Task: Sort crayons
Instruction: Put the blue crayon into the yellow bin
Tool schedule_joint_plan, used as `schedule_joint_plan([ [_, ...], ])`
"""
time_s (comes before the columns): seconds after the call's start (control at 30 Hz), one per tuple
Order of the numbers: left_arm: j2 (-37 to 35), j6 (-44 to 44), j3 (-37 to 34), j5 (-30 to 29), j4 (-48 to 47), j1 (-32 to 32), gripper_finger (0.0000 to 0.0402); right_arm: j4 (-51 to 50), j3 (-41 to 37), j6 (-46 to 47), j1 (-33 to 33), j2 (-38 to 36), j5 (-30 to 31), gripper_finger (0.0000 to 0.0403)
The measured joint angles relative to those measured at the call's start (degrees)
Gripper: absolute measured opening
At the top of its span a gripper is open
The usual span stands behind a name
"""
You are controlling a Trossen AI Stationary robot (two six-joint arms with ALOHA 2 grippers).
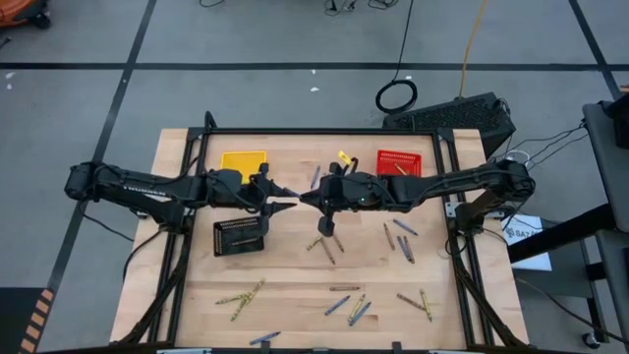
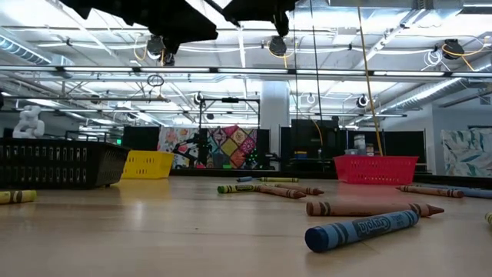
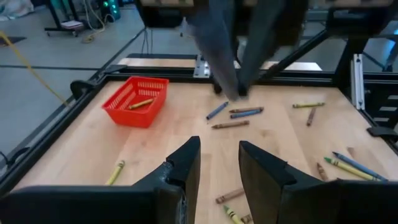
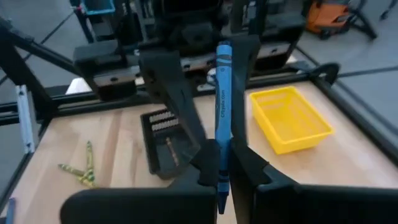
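My right gripper (image 4: 222, 167) is shut on a blue crayon (image 4: 222, 106), high over the middle of the table. My left gripper (image 3: 219, 163) faces it fingertip to fingertip (image 1: 287, 202) and stands open, with table and loose crayons showing in its gap. In the right wrist view the crayon's free end (image 4: 224, 50) appears between the left gripper's spread fingers (image 4: 171, 87); whether it touches them I cannot tell. Many more crayons (image 1: 346, 305) lie flat on the wooden table (image 1: 295, 285). One yellow crayon (image 3: 142, 103) lies in the red basket (image 3: 135, 99). My right gripper pinches the blue crayon near its lower end (image 4: 219, 171) between its two fingers. The fingers come roughly level from the table's right side. The crayon sticks out beyond the fingertips toward my left gripper, lifted clear of the table.
A yellow basket (image 1: 244, 161) and the red basket (image 1: 398, 162) stand at the far edge, a black basket (image 1: 241, 236) nearer on the left with a brown crayon (image 4: 169, 149) inside. Loose crayons lie mostly in the near and right parts. A black frame rail (image 1: 324, 131) rims the table.
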Motion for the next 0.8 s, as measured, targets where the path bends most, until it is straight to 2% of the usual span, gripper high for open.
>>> schedule_joint_plan([
  [0.33, 0.0, 0.5, 0.0, 3.6, 4.2, 0.0, 0.0112, 0.4, 0.0, -0.6, 0.0, -0.5, -0.1, 0.0],
  [0.8, 0.0, 0.5, 0.0, 4.1, 7.8, 2.7, 0.0112, 0.4, 0.0, -0.6, 0.0, -0.5, -0.2, 0.0],
])
